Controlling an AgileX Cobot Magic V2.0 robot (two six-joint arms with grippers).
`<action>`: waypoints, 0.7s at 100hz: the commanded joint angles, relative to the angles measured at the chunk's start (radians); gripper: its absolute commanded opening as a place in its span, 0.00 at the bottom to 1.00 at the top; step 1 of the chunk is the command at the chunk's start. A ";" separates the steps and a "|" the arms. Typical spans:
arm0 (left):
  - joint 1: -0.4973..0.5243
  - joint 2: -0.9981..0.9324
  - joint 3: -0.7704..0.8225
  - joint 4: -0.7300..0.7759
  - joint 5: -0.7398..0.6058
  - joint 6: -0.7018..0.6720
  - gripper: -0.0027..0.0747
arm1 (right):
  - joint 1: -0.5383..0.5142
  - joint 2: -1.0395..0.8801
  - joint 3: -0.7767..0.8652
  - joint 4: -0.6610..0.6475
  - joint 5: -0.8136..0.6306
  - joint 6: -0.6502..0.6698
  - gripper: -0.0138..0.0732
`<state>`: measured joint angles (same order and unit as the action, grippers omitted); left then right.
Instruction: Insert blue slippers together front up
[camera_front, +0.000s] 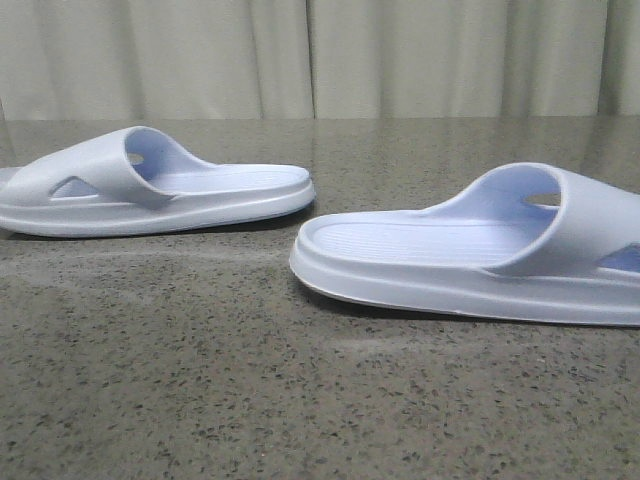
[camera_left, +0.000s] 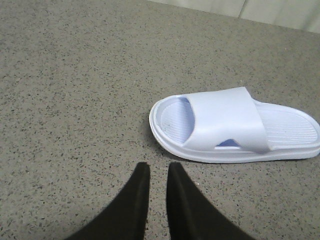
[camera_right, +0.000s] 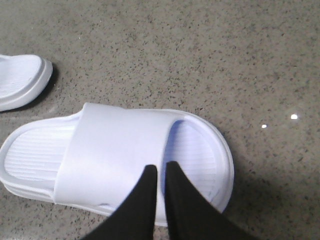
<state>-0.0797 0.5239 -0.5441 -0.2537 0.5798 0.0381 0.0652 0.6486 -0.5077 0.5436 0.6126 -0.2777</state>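
Two pale blue-white slippers lie sole-down on the speckled stone table, heels toward each other. The left slipper (camera_front: 150, 185) has its strap at the far left; it also shows in the left wrist view (camera_left: 235, 127). The right slipper (camera_front: 480, 250) has its strap at the right; it fills the right wrist view (camera_right: 115, 150). My left gripper (camera_left: 159, 170) has its black fingers nearly together with nothing between them, over bare table short of the left slipper's toe end. My right gripper (camera_right: 161, 170) is likewise closed, hovering over the toe-side edge of the right slipper's strap. Neither gripper shows in the front view.
The left slipper's heel (camera_right: 22, 80) shows in a corner of the right wrist view. The stone table (camera_front: 300, 400) stretches bare in front of both slippers. A pale curtain (camera_front: 320, 55) hangs behind the table's far edge.
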 joint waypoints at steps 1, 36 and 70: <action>0.002 0.013 -0.036 -0.039 -0.059 0.020 0.22 | -0.005 0.005 -0.045 -0.003 -0.002 -0.015 0.29; 0.002 0.014 -0.036 -0.079 -0.046 0.042 0.45 | -0.099 0.011 -0.054 -0.043 -0.002 -0.004 0.45; 0.002 0.032 -0.036 -0.079 -0.046 0.044 0.45 | -0.195 0.162 -0.054 -0.025 0.049 -0.054 0.45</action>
<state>-0.0797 0.5338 -0.5441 -0.3108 0.5909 0.0802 -0.1227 0.7748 -0.5263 0.4895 0.7059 -0.3017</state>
